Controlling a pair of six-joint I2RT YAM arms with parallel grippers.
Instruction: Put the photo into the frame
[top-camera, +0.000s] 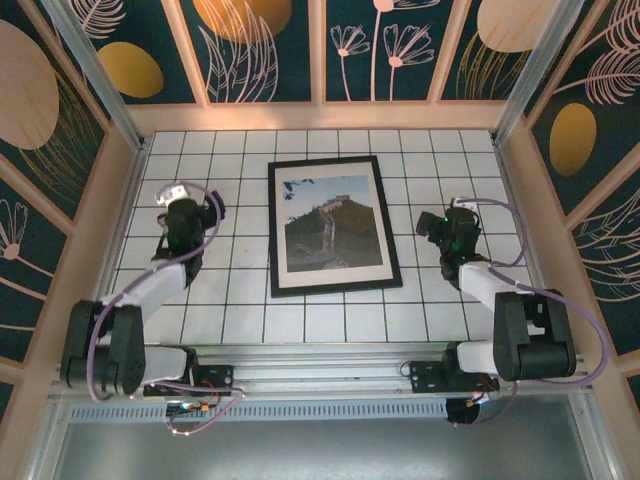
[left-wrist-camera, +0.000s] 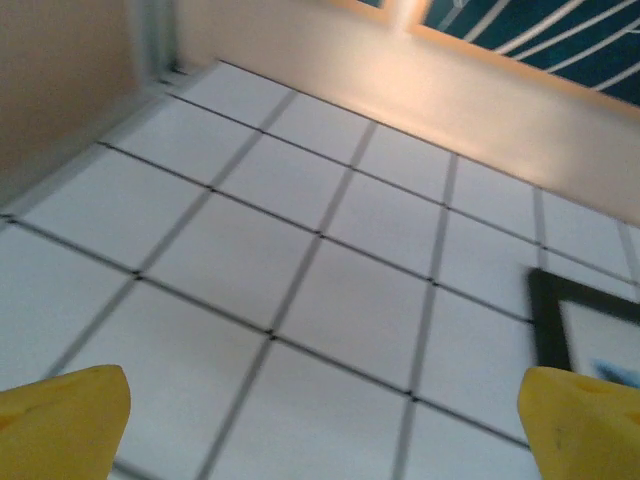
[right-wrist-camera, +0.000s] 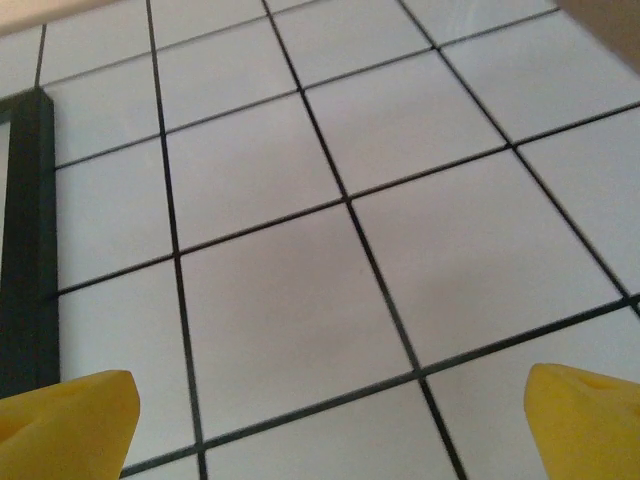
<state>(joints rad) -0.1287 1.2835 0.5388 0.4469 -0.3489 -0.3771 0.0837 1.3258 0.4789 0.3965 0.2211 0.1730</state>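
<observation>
Overhead: the photo (top-camera: 330, 225) lies within the frame (top-camera: 272, 230), flat at the middle of the tabletop (top-camera: 245, 325). Left wrist: left end effector (left-wrist-camera: 320, 425) stands apart, empty. Right wrist: right end effector (right-wrist-camera: 330, 425) likewise apart. We judge the frame stiff, perhaps fragile; hold its rim.

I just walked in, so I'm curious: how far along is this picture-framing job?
Done, it seems: the photo lies inside the frame. In hand: nothing, both arms' jaws stand open and empty, one either side. Left: nothing I can see.
</observation>
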